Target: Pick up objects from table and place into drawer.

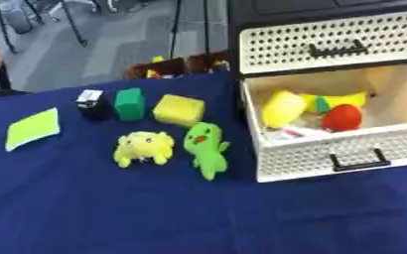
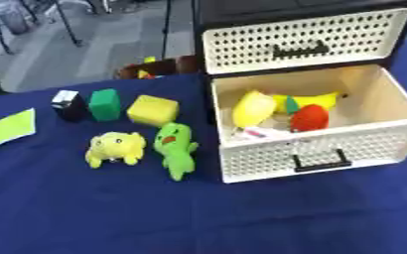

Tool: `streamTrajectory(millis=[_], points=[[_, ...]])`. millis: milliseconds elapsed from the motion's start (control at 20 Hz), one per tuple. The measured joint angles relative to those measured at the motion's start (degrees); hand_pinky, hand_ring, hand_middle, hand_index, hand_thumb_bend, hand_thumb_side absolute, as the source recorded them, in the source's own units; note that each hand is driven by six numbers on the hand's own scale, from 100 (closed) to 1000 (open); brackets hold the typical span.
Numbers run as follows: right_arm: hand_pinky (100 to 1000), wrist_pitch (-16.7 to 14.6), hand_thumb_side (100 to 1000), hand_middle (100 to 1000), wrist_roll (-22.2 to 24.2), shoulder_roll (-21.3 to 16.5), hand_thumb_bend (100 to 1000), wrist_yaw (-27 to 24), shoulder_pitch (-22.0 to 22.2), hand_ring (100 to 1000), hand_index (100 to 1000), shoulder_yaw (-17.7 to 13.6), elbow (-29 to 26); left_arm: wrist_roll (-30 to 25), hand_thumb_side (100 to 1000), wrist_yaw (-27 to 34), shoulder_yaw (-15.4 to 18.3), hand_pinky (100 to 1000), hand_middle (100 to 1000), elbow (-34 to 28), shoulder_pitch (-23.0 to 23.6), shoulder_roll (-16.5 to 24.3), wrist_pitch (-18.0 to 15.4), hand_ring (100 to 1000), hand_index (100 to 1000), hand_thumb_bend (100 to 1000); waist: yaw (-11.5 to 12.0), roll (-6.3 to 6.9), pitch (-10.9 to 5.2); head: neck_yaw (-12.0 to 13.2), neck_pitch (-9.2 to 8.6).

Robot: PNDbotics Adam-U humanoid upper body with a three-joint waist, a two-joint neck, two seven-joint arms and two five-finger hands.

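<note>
While neither hand shows in either view, so nothing can be told of how their fingers stand, the things lie spread on the blue-clothed counter [image 1: 111, 213]. At its right stands a cream perforated drawer unit [image 2: 303, 39] with a dark top; its lower drawer [image 2: 328, 149] is pulled out, a black handle [image 2: 318, 162] on its front. Inside the drawer lie a yellow lemon-like thing [image 1: 283, 108] at the left, a banana [image 1: 350, 97] along the back, a small green piece [image 1: 322, 104] touching the banana, a red rounded thing [image 1: 342, 117] toward the front, and something pale with pink [image 2: 261, 133] near the front wall; what it is cannot be told.

Just left of the drawer, on the cloth, lies a green plush [image 1: 206, 148], and beside that a yellow plush [image 1: 144, 148], the two near but apart. Behind them runs a row: a yellow block [image 1: 178, 110], a green block [image 1: 130, 104] and a small black-and-white box [image 1: 92, 103]. Well apart at the far left lies a flat lime sheet [image 1: 33, 128].
</note>
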Motion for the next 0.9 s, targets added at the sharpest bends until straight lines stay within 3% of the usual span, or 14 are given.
streamTrajectory(millis=[100, 200, 300, 450, 600, 650, 900], points=[[485, -1.54, 720, 400, 1.54, -0.79, 100, 2.54, 1.69, 471, 721, -0.31, 0.0, 3.91, 654, -0.07, 0.83, 120, 438, -4.65, 3.82, 0.64, -1.16, 368, 656, 346, 0.44, -0.51, 0.0, 0.11, -0.03], [474, -2.81, 704, 411, 2.8, -1.22, 100, 7.41, 3.58, 467, 722, -0.15, 0.0, 13.32, 665, -2.59, -1.35, 103, 459, -9.96, 7.95, 0.71, -1.1, 370, 671, 346, 0.7, -0.82, 0.01, 0.26, -0.18], [472, -3.71, 697, 434, 3.71, -1.55, 100, 14.14, 5.8, 471, 724, 0.88, 0.0, 21.98, 677, -6.67, -4.55, 143, 484, -12.8, 10.36, 0.6, -0.8, 417, 688, 346, 0.89, -1.17, 0.09, 0.26, -0.3], [475, -4.32, 721, 491, 4.32, -2.44, 100, 27.36, 10.08, 503, 730, 3.58, 0.0, 28.87, 712, -11.45, -7.51, 260, 523, -14.33, 13.32, -0.73, -1.2, 488, 719, 352, 1.23, -1.9, 0.12, 0.13, -0.29], [482, -3.78, 799, 520, 3.78, -3.71, 100, 41.54, 14.73, 528, 735, 7.19, 0.0, 30.1, 756, -13.6, -8.36, 371, 576, -14.59, 16.02, -2.58, -2.24, 554, 759, 373, 1.46, -2.23, 0.29, -0.1, -0.18], [490, -3.2, 870, 543, 3.2, -4.1, 100, 46.56, 16.43, 549, 741, 8.68, 0.0, 29.83, 770, -13.96, -8.5, 393, 590, -14.6, 16.93, -3.28, -2.65, 571, 767, 369, 1.53, -2.35, 0.3, -0.25, -0.12], [512, 2.21, 982, 616, 1.48, -5.91, 100, 67.12, 23.12, 602, 765, 14.79, -0.91, 27.82, 787, -14.24, -8.49, 397, 586, -14.61, 19.81, -6.18, -2.99, 566, 755, 336, 1.58, -3.15, 0.17, -2.63, 0.02]])
